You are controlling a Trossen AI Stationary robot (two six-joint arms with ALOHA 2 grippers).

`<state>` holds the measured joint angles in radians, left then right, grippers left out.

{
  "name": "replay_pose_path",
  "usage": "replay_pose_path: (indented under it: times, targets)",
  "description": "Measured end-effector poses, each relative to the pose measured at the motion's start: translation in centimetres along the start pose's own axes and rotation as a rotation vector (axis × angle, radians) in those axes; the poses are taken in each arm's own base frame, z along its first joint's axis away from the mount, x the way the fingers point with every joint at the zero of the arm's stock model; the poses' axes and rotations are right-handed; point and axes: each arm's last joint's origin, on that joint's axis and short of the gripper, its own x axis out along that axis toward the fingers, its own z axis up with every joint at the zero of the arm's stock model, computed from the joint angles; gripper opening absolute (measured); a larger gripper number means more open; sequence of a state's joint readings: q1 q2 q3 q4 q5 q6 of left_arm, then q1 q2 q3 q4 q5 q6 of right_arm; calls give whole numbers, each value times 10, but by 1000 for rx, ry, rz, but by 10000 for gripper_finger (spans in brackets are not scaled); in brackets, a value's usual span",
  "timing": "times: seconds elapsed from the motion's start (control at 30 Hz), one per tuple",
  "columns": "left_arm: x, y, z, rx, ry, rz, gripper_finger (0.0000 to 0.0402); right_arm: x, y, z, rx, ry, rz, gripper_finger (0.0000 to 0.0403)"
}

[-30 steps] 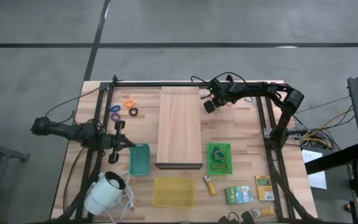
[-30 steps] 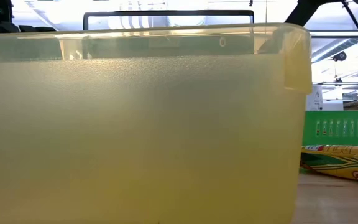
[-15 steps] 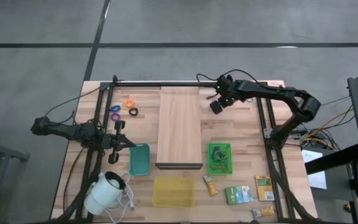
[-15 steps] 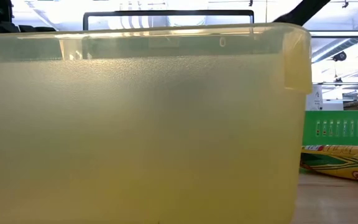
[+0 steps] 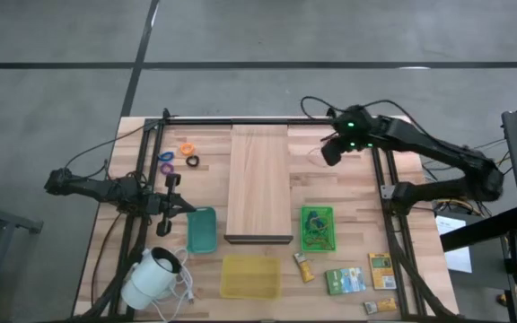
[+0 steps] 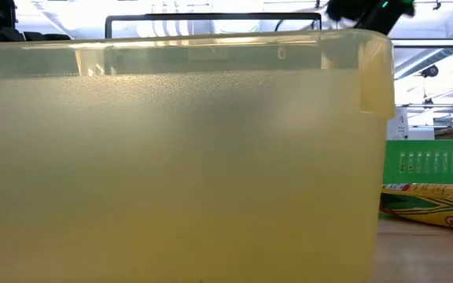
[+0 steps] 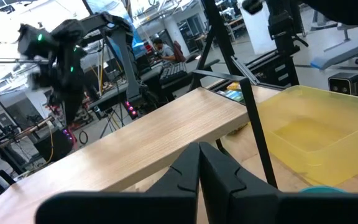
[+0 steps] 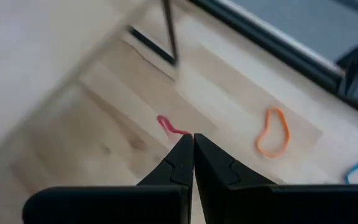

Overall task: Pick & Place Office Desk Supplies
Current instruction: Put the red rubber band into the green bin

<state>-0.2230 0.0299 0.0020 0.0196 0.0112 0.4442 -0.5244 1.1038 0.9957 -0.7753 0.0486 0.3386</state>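
Now right hand point(image 8: 193, 144) shut, pinching red rubber band point(image 8: 171, 127), dangling slantwise

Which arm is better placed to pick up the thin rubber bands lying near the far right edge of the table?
The right arm. Its fingers, shut, hover well above the table, the thin red rubber band showing at their tips, with the orange rubber band loop close by. The left gripper waits, shut, across the long pale wooden board.

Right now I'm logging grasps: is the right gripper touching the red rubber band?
Cannot tell. In the right wrist view the red rubber band ends right at the shut right gripper tips, but neither contact nor gap shows plainly.
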Motion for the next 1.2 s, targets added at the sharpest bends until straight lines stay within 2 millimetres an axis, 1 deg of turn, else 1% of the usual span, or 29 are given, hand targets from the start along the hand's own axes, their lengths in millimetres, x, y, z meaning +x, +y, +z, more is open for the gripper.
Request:
replay_pose_path:
  times: [0.2,0.3,0.4,0.53,0.67,0.83,1.2]
  targets:
    - [0,0,0,0,0,0,12,-48,4,-11,-31,-152,103,8]
    - [0,0,0,0,0,0,12,-67,6,-19,-53,-202,173,8]
    - [0,0,0,0,0,0,12,-81,9,-26,-80,-227,257,8]
    - [0,0,0,0,0,0,12,-92,13,-34,-124,-222,353,8]
    - [0,0,0,0,0,0,12,-94,19,-41,-172,-173,412,8]
    - [0,0,0,0,1,0,12,-88,31,-48,-235,-105,474,8]
    - [0,0,0,0,1,0,12,-61,59,-74,-382,106,551,8]
